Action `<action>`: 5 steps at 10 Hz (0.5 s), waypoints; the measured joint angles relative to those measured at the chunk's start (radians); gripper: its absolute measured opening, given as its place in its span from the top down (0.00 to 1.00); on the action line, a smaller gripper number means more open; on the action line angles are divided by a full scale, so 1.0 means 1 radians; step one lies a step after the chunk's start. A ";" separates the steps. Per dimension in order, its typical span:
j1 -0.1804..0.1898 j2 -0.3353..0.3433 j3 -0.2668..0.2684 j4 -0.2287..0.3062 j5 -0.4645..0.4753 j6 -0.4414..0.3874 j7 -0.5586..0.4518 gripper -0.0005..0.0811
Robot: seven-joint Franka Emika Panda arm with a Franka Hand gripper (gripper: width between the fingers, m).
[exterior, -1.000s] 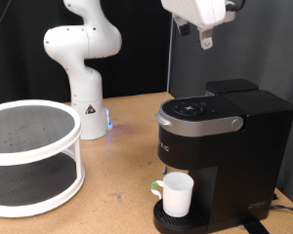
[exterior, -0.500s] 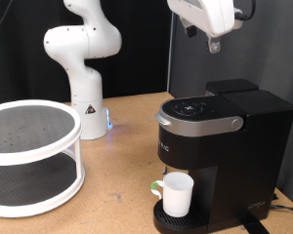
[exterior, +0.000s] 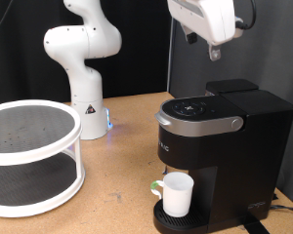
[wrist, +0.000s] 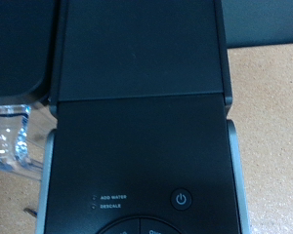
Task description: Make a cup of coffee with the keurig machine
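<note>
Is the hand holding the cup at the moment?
No, the cup stands on the keurig machine's drip tray, while the hand hangs high above.

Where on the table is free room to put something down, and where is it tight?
Bare wood lies between the white rack and the keurig machine, in front of the robot base. The drip tray is taken by the cup. The gripper hangs above the machine.

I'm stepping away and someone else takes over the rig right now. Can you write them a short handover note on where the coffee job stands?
Gripper: up in the air above the keurig machine, holding nothing that shows; open or shut can't be told.
Keurig machine: on the table, lid down; the wrist view looks straight down on its top and power button.
Cup: already standing under the spout on the drip tray.
Done: cup placed.
Left: no coffee visible in the cup; pod not visible.
</note>
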State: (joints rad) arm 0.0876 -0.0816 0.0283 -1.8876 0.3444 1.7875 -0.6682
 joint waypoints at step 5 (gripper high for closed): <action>0.000 -0.003 0.021 -0.094 -0.049 0.148 0.004 0.01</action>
State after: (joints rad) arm 0.0876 -0.0845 0.0489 -1.9814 0.2955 1.9353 -0.6642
